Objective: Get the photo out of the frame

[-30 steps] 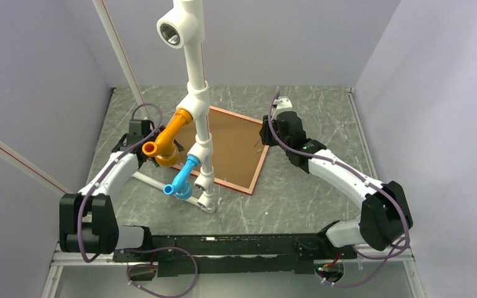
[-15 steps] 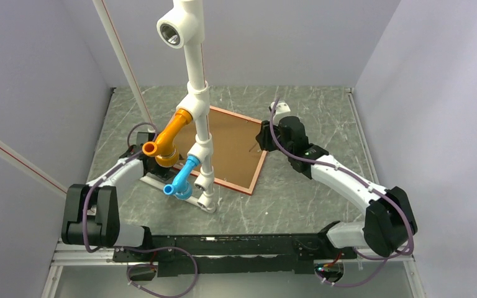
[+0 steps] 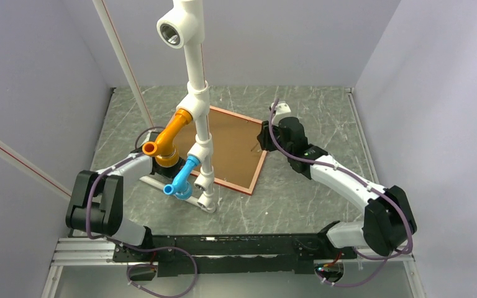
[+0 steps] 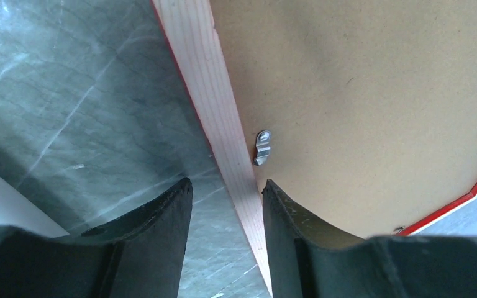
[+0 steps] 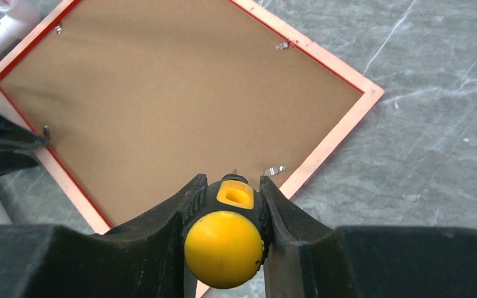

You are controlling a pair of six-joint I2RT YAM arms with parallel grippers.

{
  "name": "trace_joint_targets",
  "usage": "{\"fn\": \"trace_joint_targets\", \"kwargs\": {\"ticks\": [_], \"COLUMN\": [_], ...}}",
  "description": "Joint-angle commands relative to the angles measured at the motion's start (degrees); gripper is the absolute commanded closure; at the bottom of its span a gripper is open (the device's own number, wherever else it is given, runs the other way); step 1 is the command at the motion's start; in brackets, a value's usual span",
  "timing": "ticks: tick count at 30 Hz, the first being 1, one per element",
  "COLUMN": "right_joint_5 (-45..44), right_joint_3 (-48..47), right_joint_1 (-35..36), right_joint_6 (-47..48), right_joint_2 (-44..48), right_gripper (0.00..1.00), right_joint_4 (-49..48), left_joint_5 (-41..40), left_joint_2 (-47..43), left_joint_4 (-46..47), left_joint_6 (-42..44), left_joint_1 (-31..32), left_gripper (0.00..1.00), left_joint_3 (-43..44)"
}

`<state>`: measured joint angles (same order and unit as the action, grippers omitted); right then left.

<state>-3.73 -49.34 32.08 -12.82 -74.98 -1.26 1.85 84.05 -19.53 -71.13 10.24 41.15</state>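
The red frame (image 3: 259,164) lies face down on the grey table, with the brown backing board (image 3: 233,146) on top, held by small metal clips (image 5: 275,169). The photo is hidden under the board. My left gripper (image 4: 227,183) is open, its jaws standing either side of the frame's pale wooden left rim (image 4: 208,93), close to a clip (image 4: 262,147). In the top view it (image 3: 155,162) is partly hidden behind the orange pipe. My right gripper (image 5: 233,180) is shut on a yellow-and-black screwdriver (image 5: 225,248), tip down over the board near the frame's right rim (image 5: 341,124).
A tall white pipe stand (image 3: 197,74) with an orange elbow (image 3: 164,141) and a blue elbow (image 3: 181,179) rises over the frame's left side. Its base rails (image 3: 180,194) lie on the table. Pale walls enclose the table on three sides.
My left arm has lowered its gripper to the frame's left rim. My right gripper shifted slightly with the screwdriver and then stayed.
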Motion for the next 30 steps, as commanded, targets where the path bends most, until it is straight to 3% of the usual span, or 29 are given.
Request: {"fn": "trace_joint_targets", "kwargs": {"ticks": [1, 12, 19, 30], "right_joint_5": [-4.19, -9.71, -11.42, -11.63], "right_joint_3": [-6.69, -19.86, -25.49, -31.16], "right_joint_1": [0.17, -0.15, -0.27, -0.12], "right_joint_6": [1.03, 7.90, 10.40, 8.35], "right_joint_2": [-2.65, -16.44, -26.24, -32.45], "right_gripper": [1.00, 1.00, 1.00, 1.00], "right_joint_4": [-3.78, -7.98, -10.85, -12.27], "left_joint_5": [-3.62, -2.84, 0.19, 2.39], "left_joint_2": [1.94, 2.46, 3.19, 4.20], "left_joint_4": [-2.99, -1.62, 1.20, 2.20], "left_joint_6": [2.21, 4.72, 3.39, 2.79], "left_joint_1": [0.24, -0.29, -0.63, -2.61], "left_gripper": [0.52, 0.70, 0.75, 0.79], "left_joint_3": [3.03, 1.53, -0.44, -0.81]}}
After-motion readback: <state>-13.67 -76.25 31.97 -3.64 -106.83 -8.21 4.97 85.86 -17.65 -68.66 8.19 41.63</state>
